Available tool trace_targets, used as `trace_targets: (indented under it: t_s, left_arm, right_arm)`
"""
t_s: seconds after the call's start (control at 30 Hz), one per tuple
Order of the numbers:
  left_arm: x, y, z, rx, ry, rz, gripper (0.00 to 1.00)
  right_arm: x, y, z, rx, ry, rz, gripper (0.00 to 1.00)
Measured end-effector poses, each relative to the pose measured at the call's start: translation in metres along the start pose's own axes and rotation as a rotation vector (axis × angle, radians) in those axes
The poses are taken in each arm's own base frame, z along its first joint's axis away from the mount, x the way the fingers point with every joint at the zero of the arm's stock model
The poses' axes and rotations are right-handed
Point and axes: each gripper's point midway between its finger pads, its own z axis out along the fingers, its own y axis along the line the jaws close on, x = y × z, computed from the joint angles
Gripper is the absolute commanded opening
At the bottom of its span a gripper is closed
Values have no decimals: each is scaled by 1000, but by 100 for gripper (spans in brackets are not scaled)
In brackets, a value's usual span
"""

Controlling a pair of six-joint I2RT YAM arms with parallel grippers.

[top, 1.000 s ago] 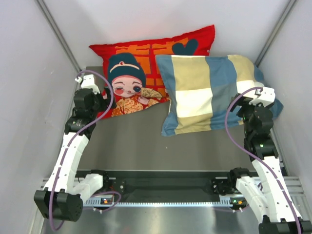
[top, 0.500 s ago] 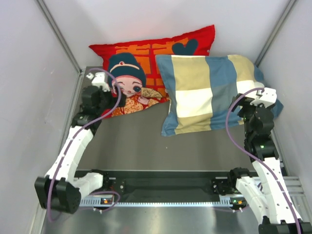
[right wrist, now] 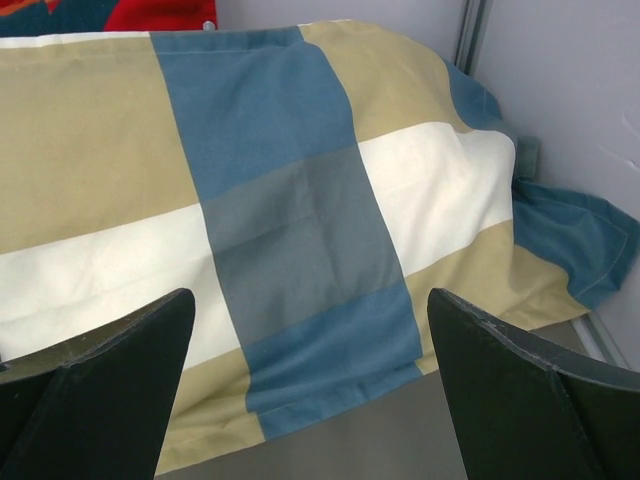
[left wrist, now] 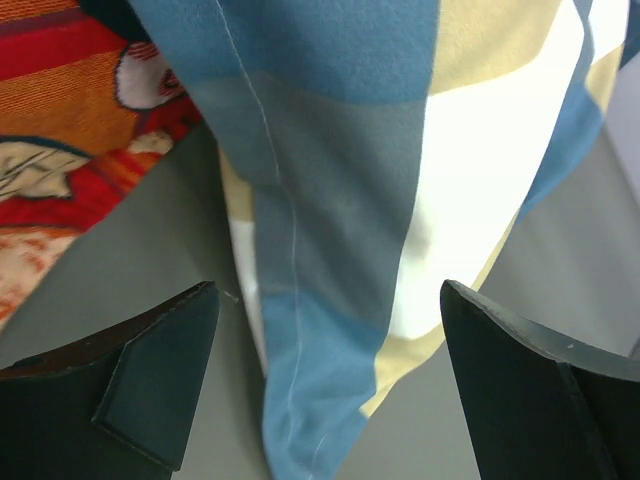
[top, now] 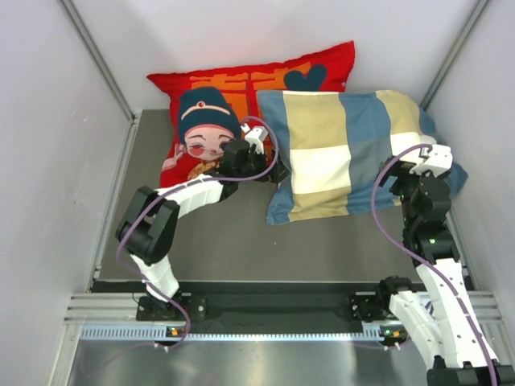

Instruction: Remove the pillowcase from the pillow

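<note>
Top external: both jaws spread, gripping nothing. Left jaws flank the pillowcase (top: 338, 153) near-left corner, right jaws hover by its right end. It lies back-right on the table (top: 217, 233), pillow hidden inside. Removal not started.

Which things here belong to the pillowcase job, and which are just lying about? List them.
Job: blue, tan and cream checked pillowcase; the pillow inside it, hidden; open left gripper at its edge.
Lying about: red cartoon-figure cushion.
</note>
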Motion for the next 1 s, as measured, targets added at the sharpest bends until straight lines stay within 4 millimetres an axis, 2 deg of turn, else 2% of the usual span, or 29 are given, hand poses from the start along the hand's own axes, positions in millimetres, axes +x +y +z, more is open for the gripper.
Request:
trace_targets:
  t_s: [0.13, 0.4, 0.53, 0.63, 0.67, 0.73, 0.77, 0.83, 0.87, 0.9, 1.0]
  left_arm:
    - [0, -7, 16, 59, -30, -56, 97]
    - [-8, -28, 34, 145, -86, -85, 98]
    - [-10, -28, 42, 139, -95, -88, 97]
    - [-13, -26, 48, 122, -108, -88, 92]
    - [-14, -25, 50, 114, -113, -89, 79]
    - [-18, -24, 55, 101, -114, -91, 65]
    - [-20, -24, 58, 97, -113, -91, 52]
    - [-22, -24, 63, 90, -111, -89, 35]
    - [-22, -24, 66, 86, -108, -90, 23]
    - [-22, -25, 69, 84, -105, -90, 0]
    - [-20, -25, 73, 78, -92, -85, 0]
  right_arm:
    - [1, 3, 0, -17, 4, 0, 100]
    - [7, 8, 3, -43, 30, -5, 100]
    - [7, 10, 2, -56, 31, -5, 100]
    - [7, 12, 2, -64, 32, -5, 100]
    - [7, 12, 2, -67, 33, -5, 100]
    - [8, 13, 2, -72, 34, -5, 100]
    - [8, 14, 2, -76, 35, -5, 100]
    - [9, 15, 1, -82, 40, -6, 100]
    - [8, 15, 1, -85, 42, -6, 100]
    - [7, 16, 1, -88, 43, -6, 100]
    - [5, 18, 0, -97, 42, -5, 100]
